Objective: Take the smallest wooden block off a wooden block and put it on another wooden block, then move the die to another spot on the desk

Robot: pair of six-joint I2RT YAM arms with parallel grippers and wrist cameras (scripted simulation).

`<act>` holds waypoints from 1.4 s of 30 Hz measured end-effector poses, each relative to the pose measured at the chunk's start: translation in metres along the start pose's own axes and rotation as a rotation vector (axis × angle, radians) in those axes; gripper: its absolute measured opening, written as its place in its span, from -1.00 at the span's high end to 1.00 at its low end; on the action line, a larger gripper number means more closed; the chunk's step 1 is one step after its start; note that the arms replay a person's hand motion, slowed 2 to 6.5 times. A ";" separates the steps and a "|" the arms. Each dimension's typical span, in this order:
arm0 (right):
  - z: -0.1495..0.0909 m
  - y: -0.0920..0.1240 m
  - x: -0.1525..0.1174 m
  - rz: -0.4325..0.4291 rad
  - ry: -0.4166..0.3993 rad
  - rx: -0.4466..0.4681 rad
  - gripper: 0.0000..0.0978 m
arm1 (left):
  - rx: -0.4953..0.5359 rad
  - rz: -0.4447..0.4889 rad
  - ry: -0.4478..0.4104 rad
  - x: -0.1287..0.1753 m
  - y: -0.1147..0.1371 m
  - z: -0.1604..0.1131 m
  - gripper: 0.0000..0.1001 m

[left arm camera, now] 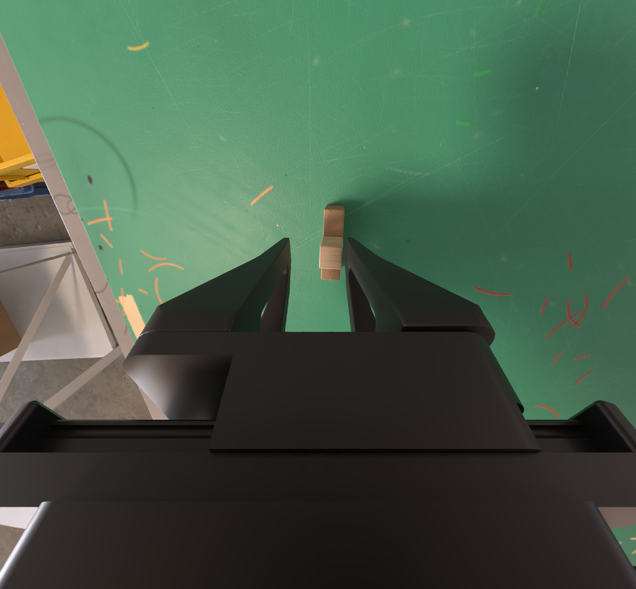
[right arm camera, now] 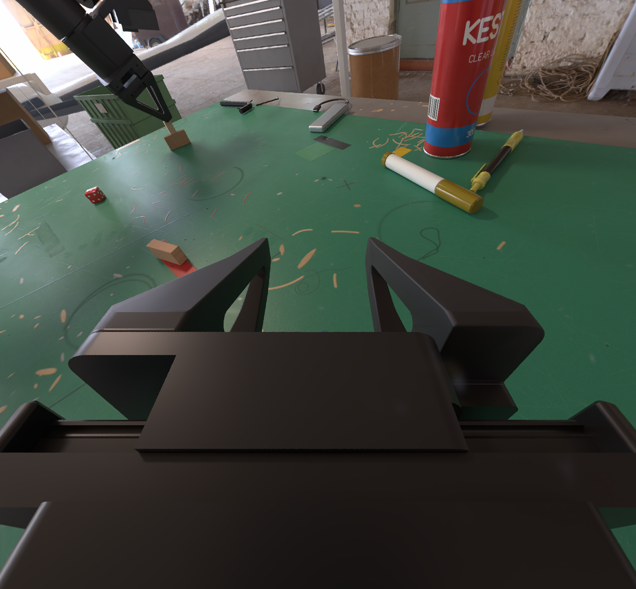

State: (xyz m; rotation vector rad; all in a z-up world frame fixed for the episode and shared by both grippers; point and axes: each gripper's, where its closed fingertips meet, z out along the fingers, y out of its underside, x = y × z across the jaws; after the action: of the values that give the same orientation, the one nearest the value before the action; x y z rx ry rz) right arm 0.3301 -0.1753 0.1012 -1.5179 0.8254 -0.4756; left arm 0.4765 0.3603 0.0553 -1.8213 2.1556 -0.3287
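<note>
Left gripper [left arm camera: 318, 249] jaws narrowly parted, straddling smallest block [left arm camera: 331, 257] on oblong block [right arm camera: 177, 138], poised for lift. Your right gripper [right arm camera: 318, 245] jaws wide, empty. Die [right arm camera: 95, 195] untouched on surface [right arm camera: 344, 214].

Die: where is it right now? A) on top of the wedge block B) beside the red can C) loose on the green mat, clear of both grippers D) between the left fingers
C: the red die sits alone on the green mat, away from the left gripper and the wedge block.
</note>
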 end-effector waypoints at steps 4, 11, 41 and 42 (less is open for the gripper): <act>0.000 0.000 0.000 0.001 0.000 0.000 0.04 | -0.013 0.001 0.004 0.000 -0.001 0.002 0.50; 0.000 0.000 0.000 0.002 0.000 0.001 0.04 | -0.044 0.006 0.003 0.001 0.002 0.005 0.51; 0.000 0.000 0.003 0.021 0.004 0.001 0.05 | 0.005 0.122 0.026 0.021 -0.003 -0.027 0.77; 0.000 0.000 0.003 0.021 0.004 0.001 0.05 | 0.014 0.131 0.026 0.023 -0.004 -0.031 0.77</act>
State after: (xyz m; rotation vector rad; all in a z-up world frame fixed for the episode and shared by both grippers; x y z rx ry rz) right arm 0.3318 -0.1772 0.1005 -1.5066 0.8439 -0.4635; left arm 0.4652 0.3366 0.0835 -1.6676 2.2712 -0.3381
